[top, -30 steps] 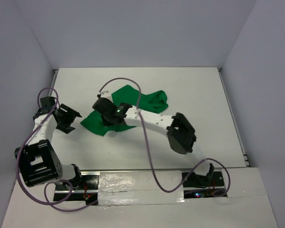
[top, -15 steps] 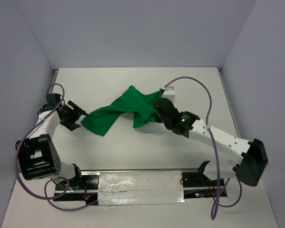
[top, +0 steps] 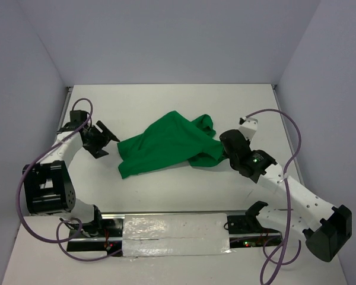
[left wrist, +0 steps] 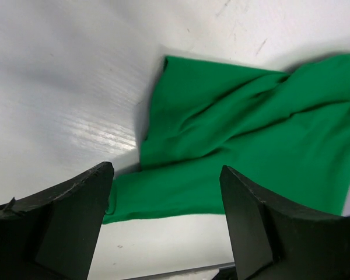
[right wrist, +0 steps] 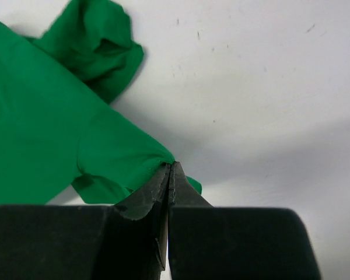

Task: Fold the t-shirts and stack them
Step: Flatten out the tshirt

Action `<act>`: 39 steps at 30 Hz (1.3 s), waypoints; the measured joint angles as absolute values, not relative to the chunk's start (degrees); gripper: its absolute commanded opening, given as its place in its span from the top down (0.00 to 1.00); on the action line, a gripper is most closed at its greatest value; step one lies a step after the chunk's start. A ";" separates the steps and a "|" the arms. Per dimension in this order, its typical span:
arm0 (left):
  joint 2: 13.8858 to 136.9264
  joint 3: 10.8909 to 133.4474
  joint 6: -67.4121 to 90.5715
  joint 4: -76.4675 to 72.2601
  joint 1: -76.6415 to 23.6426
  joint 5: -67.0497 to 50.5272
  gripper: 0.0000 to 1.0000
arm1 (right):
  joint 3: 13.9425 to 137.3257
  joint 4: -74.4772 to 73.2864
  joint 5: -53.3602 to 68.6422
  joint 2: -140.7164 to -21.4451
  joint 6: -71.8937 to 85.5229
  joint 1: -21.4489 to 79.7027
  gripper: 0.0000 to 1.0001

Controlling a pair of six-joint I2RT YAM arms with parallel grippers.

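The bright green t-shirt (top: pixel 166 142) lies crumpled and partly spread across the middle of the white table. My right gripper (top: pixel 224 148) is shut on its right edge; in the right wrist view the closed jaws (right wrist: pixel 170 169) pinch a fold of the green t-shirt (right wrist: pixel 41 134) lifted off the table. My left gripper (top: pixel 107 138) is open and empty, just left of the shirt's left edge. In the left wrist view the gripper (left wrist: pixel 166 192) has its fingers wide apart over the near edge of the t-shirt (left wrist: pixel 233 134).
The white table (top: pixel 166 101) is boxed by pale walls at the back and both sides. The arm bases and a taped rail (top: pixel 175 228) run along the near edge. Purple cables (top: pixel 285 133) loop over both arms.
My right gripper has dragged the shirt rightward, from over its left part to the right of the table, spreading it out. My left gripper has crept right toward the shirt's left edge.
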State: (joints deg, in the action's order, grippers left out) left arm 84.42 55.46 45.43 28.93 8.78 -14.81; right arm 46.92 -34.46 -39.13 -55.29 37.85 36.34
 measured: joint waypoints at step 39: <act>67.99 29.67 58.61 15.27 -4.27 -8.60 1.00 | 44.93 -32.10 -31.68 -63.26 37.56 36.32 1.00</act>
State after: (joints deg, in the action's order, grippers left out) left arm 67.99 29.67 58.61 15.27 -4.27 -8.60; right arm 44.93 -32.10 -31.68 -63.26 37.56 36.32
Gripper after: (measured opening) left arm 0.047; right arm 0.006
